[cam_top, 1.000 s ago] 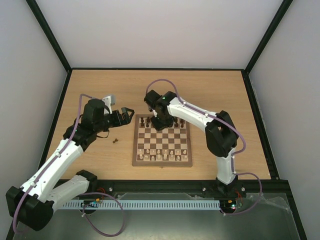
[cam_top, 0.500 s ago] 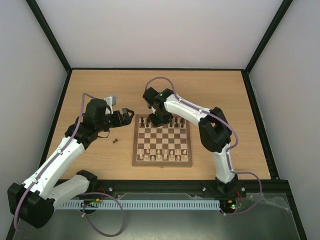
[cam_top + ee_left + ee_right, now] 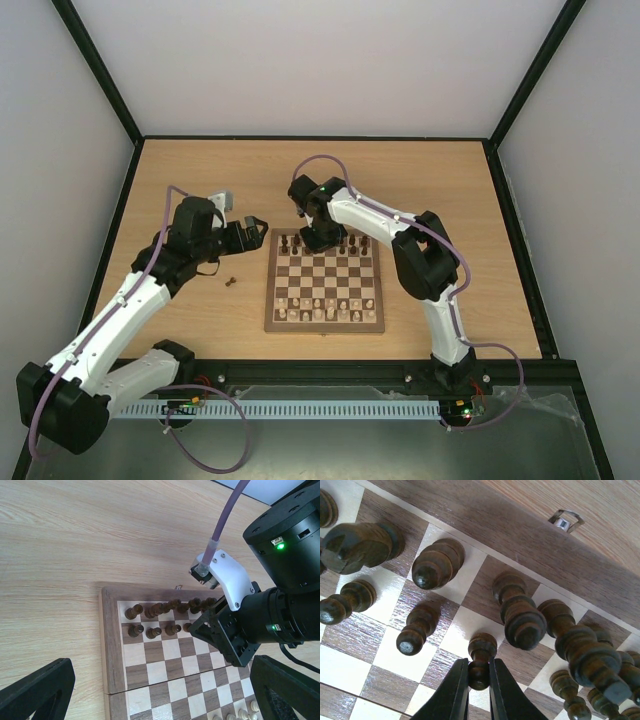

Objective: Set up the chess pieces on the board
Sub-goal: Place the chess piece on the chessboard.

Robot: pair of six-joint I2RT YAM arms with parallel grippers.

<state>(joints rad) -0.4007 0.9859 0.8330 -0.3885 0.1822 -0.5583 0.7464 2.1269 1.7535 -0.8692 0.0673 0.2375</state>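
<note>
The board [image 3: 271, 292] lies mid-table, with dark chess pieces [image 3: 300, 243] on its two far rows. My right gripper [image 3: 322, 238] is over those rows. In the right wrist view it [image 3: 479, 666] is shut on the head of a dark pawn [image 3: 482, 646], which stands on a cream square of the second row. Other dark pieces [image 3: 521, 615] stand close around it. My left gripper [image 3: 255, 228] hovers at the board's far left corner, open and empty, and its fingers [image 3: 36, 690] frame the board [image 3: 111, 650]. One dark pawn [image 3: 231, 281] lies on the table left of the board.
Pale pieces [image 3: 325, 308] fill the board's two near rows. A metal clasp [image 3: 565, 521] sits on the board's far border. The right arm's wrist [image 3: 280, 615] hangs over the dark rows in the left wrist view. Black frame rails edge the table.
The right arm's elbow has swung left and its gripper has shifted slightly toward the far rows. The left arm has barely moved.
</note>
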